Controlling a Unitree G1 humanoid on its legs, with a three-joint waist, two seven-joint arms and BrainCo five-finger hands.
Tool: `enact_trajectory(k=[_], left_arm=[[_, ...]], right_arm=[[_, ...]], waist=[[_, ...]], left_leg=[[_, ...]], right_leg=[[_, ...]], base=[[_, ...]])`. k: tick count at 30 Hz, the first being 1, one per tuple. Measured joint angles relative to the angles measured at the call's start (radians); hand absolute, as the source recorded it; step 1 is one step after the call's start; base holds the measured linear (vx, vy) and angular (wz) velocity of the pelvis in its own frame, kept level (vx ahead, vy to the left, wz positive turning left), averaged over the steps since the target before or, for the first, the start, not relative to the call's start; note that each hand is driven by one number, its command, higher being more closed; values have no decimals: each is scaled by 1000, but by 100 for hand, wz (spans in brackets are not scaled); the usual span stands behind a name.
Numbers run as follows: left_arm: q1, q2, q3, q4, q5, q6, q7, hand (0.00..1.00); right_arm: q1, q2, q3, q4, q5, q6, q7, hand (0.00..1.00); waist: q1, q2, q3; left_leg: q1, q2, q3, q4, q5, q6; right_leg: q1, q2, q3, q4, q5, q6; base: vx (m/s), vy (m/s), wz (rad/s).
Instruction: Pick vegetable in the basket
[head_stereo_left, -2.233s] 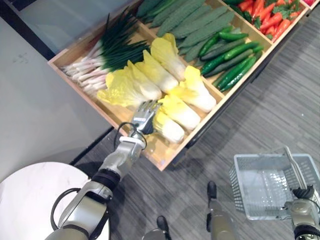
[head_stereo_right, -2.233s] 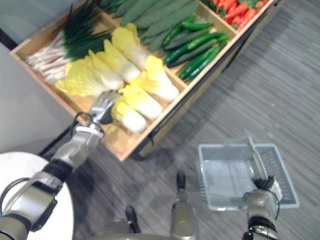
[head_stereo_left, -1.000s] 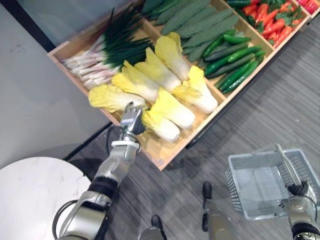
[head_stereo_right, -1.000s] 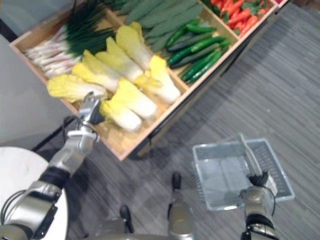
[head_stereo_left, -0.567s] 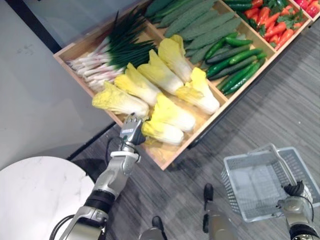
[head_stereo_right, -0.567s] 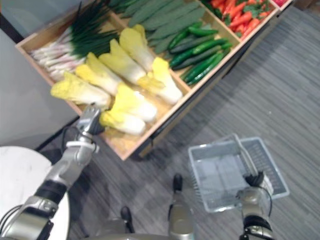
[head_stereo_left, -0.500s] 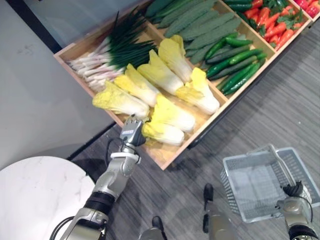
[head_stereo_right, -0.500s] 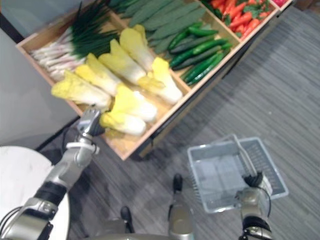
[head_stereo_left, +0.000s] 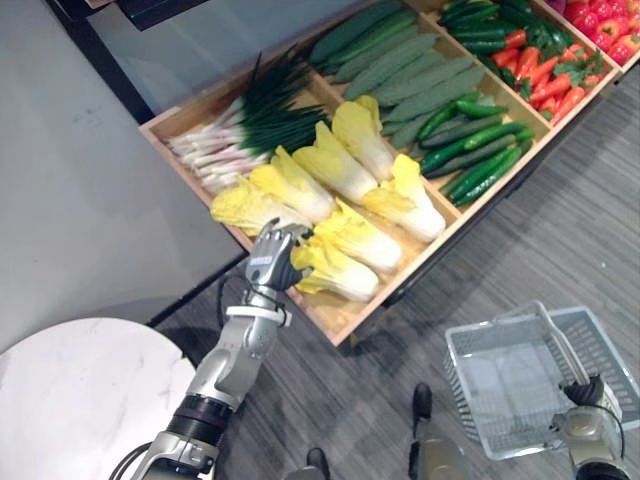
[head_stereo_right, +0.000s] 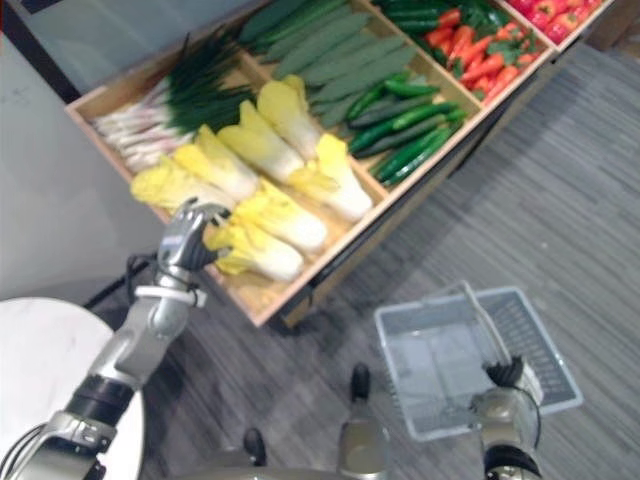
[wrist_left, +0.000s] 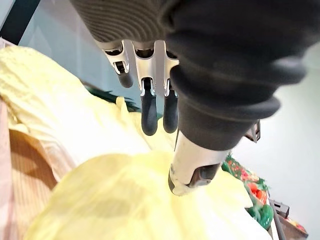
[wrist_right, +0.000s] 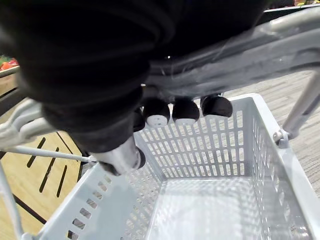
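Left eye view, nearest first: right hand at lower right is curled shut round the bar handle of a pale grey perforated plastic basket, empty, hanging above the grey floor. It's prob. held low & off to the side so veg can be dropped in w/o crossing arms. Round white marble-look table is at lower left, not involved. Left hand reaches over the short end wall of the long wooden divided display crate & sits on the leafy end of the nearest yellow-leaved, white-stemmed napa cabbage. Left wrist view: thumb tip rests on the leaves, fingers hang loosely bent above them w/ a gap, so the hand reads as relaxed & wide, no closed grip yet imo. That cabbage lies flat in the crate's near corner compartment, not in the basket. Its long axis slants across the corner, frilly yellow end twds the hand & end wall, pale stem end twds the crate's front long edge. Approach is prob. from the leafy end b/c that end is closest to the arm. Soft leaves may slip; a grip nearer mid-body looks safer. More yellow cabbages lie side by side behind it. Further on: green-topped scallions at the back corner, then dark bumpy gourds & smooth green cucumbers in the next compartments, then orange carrots, red round veg farthest.
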Motion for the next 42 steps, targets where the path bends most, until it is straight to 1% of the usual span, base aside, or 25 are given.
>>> enact_trajectory(k=[3,5,7,8,10,11,17,21,23,27,29,33,34,36,39,40,42], left_arm=[[-1,-12,13,-38,-6,2,18,100],[-4,-19,13,-63,-6,2,23,100],[-8,-25,15,-76,-6,2,23,100],[-8,-31,16,-82,-6,2,23,100],[-9,-32,19,-93,-6,2,23,100],[-10,-35,19,-92,-6,3,23,0],[-9,-37,18,-91,-6,3,9,0],[-10,-30,4,-59,-2,2,-48,0],[-12,-8,-48,3,10,2,-88,0],[-13,5,-99,80,57,1,-132,0],[-27,7,-113,120,87,1,-136,0],[-71,22,-143,179,98,2,-137,0],[-82,28,-149,198,124,5,-137,0],[-91,43,-164,227,133,6,-137,0],[-92,43,-172,265,138,8,-136,0],[-93,43,-172,279,161,9,-136,0],[-102,43,-175,311,171,11,-136,0]], right_arm=[[12,9,0,0,0,-1,1,100],[31,12,0,0,0,-1,1,100],[38,13,1,0,0,-2,1,100],[40,14,1,0,0,-2,2,100],[44,16,3,0,-1,-4,7,100],[43,16,3,0,-1,-6,9,100],[39,16,3,-1,-1,-9,10,100],[42,16,3,-4,-1,-5,12,100],[43,16,3,-13,-4,2,16,100],[40,14,3,-38,-9,5,16,100],[37,11,3,-40,-9,5,16,100],[38,11,3,-43,-9,5,16,100],[38,11,5,-43,-9,5,16,100],[39,11,7,-43,-9,5,16,100],[39,11,7,-43,-9,5,16,100],[39,11,7,-43,-9,5,16,100],[40,11,7,-43,-9,5,16,100]], waist=[[4,-1,-11],[18,-2,-27],[20,-4,-35],[20,-8,-50],[22,-16,-57],[22,-19,-59],[21,-23,-61],[20,-23,-61],[19,-23,-61],[20,-22,-61],[18,-20,-62],[16,-20,-62],[16,-20,-62],[16,-20,-62],[16,-20,-62],[16,-20,-62],[15,-20,-62]], left_leg=[[-17,0,-8,7,2,2],[-20,0,-9,13,2,2],[-33,0,-13,19,2,2],[-38,-2,-18,21,2,2],[-50,-2,-20,30,2,3],[-53,-1,-21,37,2,2],[-55,0,-19,52,1,2],[-55,1,-19,54,1,1],[-56,4,-18,54,0,0],[-57,11,-2,52,-2,-3],[-52,13,0,49,-3,-4],[-46,10,0,43,-3,-4],[-43,8,0,41,-3,-4],[-35,7,1,36,-3,-4],[-35,5,1,36,-3,-4],[-35,5,1,36,-3,-4],[-35,6,1,37,-3,-4]], right_leg=[[-6,-2,1,0,2,2],[-7,-1,3,0,2,2],[-8,-3,4,0,3,3],[-18,-5,3,0,3,4],[-24,-5,7,0,9,3],[-24,-5,8,0,9,3],[-24,-4,13,0,14,-3],[-24,-3,13,0,13,-4],[-26,0,14,0,12,-6],[-40,11,24,0,12,-7],[-40,14,26,0,12,-7],[-38,12,27,0,12,-6],[-37,10,27,0,12,-6],[-33,9,27,0,12,-6],[-32,8,27,0,12,-6],[-33,8,27,0,12,-6],[-33,9,28,0,12,-6]], base=[[-11,-9,8],[0,0,0],[-13,-4,4],[-19,-10,7],[-7,-6,2],[0,0,0],[-24,-8,-2],[0,0,0],[0,-2,-2],[25,-8,-11],[57,0,-11],[60,16,-2],[38,16,-3],[37,18,-2],[0,0,0],[0,0,0],[0,0,0]])
